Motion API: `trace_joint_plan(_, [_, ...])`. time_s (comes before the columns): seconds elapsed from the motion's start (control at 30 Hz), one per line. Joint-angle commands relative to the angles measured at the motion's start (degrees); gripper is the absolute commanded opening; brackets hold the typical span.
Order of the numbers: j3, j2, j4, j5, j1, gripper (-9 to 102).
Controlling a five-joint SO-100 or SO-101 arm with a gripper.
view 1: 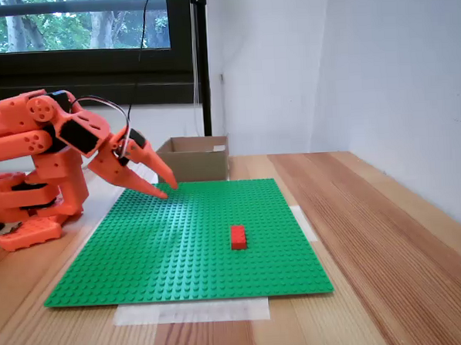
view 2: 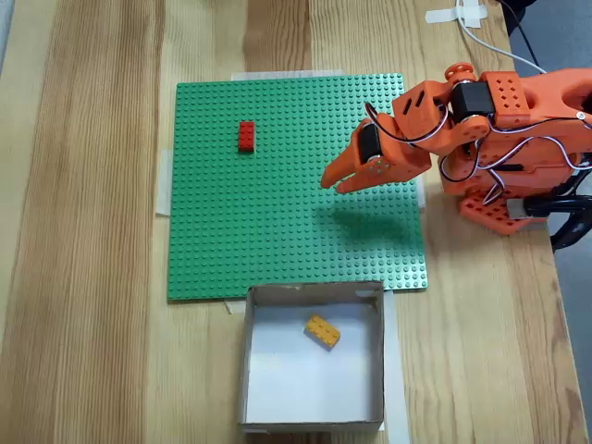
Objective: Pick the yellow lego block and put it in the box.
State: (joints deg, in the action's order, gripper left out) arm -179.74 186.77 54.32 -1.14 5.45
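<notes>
The yellow lego block (view 2: 323, 331) lies flat on the white floor of the box (view 2: 246, 363), a little right of the middle and turned at an angle. In the other fixed view the box (view 1: 193, 160) stands behind the green plate's far edge, and its wall hides the inside. My orange gripper (view 2: 330, 184) hovers over the right part of the green baseplate (view 2: 277, 231), apart from the box. Its fingertips come together and hold nothing. In the side-on fixed view the gripper (view 1: 169, 189) points down at the plate's far left corner.
A red brick (view 2: 246, 136) sits on the baseplate (view 1: 180, 245), well away from the gripper; the side-on fixed view has the red brick (view 1: 238, 236) near the plate's middle. The arm's base (view 2: 518, 157) stands beside the plate. White tape holds the plate's edges. Walls rise close behind.
</notes>
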Motion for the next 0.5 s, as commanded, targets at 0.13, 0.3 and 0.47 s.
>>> trace_joint_plan(0.13, [-0.5,0.2,-0.8,-0.1,0.9,6])
trace_joint_plan(0.3, [-0.5,0.2,-0.9,0.0,0.9,-1])
trace_joint_plan(0.47, [-0.5,0.2,-1.0,0.0,0.9,-1])
